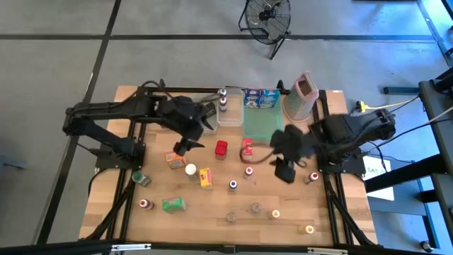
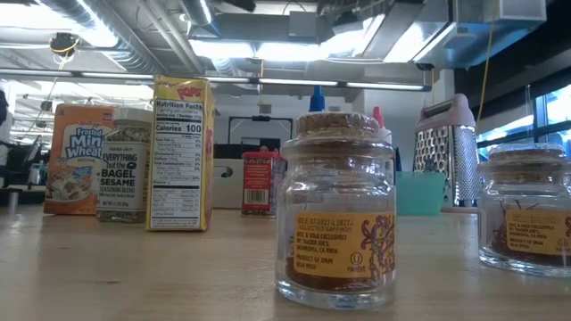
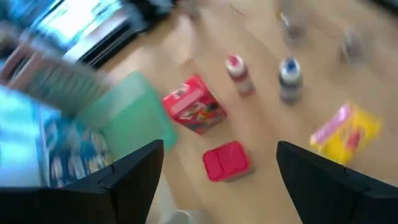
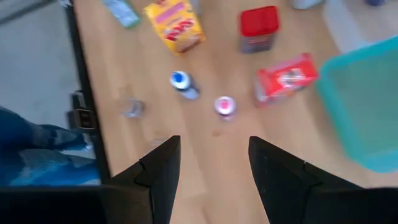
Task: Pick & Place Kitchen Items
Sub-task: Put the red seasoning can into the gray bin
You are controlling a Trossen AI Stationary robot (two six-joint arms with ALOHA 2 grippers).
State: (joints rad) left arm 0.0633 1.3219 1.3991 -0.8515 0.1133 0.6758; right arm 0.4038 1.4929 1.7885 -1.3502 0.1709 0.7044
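Many kitchen items lie scattered on the wooden table (image 1: pixel 212 212). A red-lidded jar (image 1: pixel 221 149), a red box (image 1: pixel 247 146), an orange box (image 1: pixel 175 159) and a yellow box (image 1: pixel 205 178) stand near the middle. My left gripper (image 1: pixel 185 146) hovers open above the table just left of the red-lidded jar (image 3: pixel 225 160), with nothing between its fingers. My right gripper (image 1: pixel 285 172) hangs open above the table, right of a red-capped bottle (image 4: pixel 224 106) and a blue-capped bottle (image 4: pixel 182 84). No gripper shows in the low view.
A flat green tray (image 1: pixel 263 124), a clear tub (image 1: pixel 230 113), blue boxes (image 1: pixel 260 99) and a metal grater (image 1: pixel 304 95) stand at the far edge. Cork-lidded jars (image 2: pixel 343 214) and small bottles line the near edge, with a green box (image 1: pixel 173 205) at near left.
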